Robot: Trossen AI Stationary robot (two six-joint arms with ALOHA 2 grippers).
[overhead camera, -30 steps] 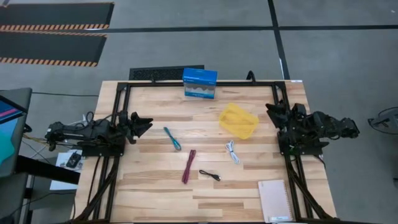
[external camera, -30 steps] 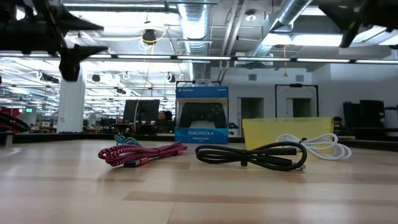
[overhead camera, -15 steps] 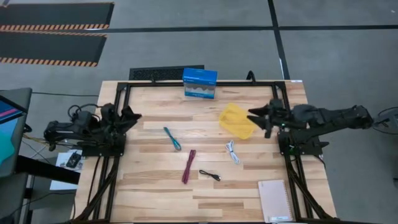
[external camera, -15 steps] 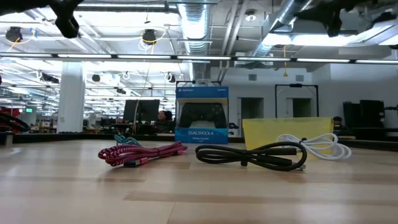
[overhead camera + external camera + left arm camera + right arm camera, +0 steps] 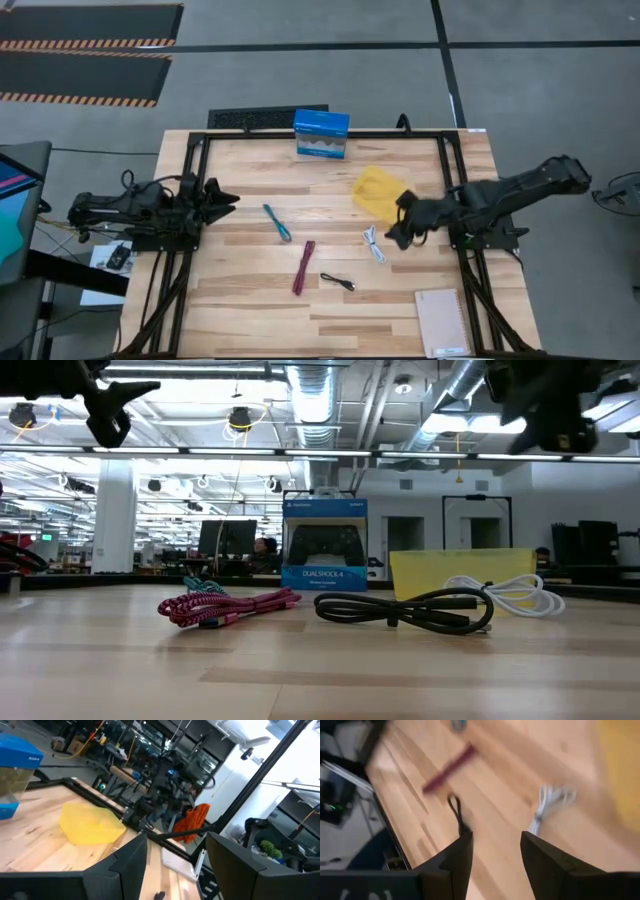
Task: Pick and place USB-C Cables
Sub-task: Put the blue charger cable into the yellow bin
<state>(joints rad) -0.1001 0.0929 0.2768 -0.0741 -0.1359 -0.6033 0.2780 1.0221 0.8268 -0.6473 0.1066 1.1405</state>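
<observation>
Four cables lie flat on the wooden table: teal [image 5: 277, 222], maroon [image 5: 303, 267], black [image 5: 337, 282] and white [image 5: 373, 243]. My right gripper [image 5: 394, 234] hangs open in the air just right of the white cable, at the yellow tray's [image 5: 383, 194] near corner, tipped downward. Its wrist view shows the white cable [image 5: 547, 807], black cable [image 5: 456, 810] and maroon cable [image 5: 449, 770] beyond the open fingers [image 5: 496, 850]. My left gripper [image 5: 228, 200] waits open at the table's left edge, left of the teal cable, touching nothing.
A blue box [image 5: 321, 135] stands at the far edge. A notebook [image 5: 441, 322] lies at the near right corner. A black frame [image 5: 190, 170] runs round the table top. Bare wood lies between the cables and the near edge.
My right arm has unfolded from the table's right edge, reaching left to the yellow tray, then toward the near edge and down to hang in the air just right of the white cable, with the gripper tipping downward. The cables have stayed where they were.
</observation>
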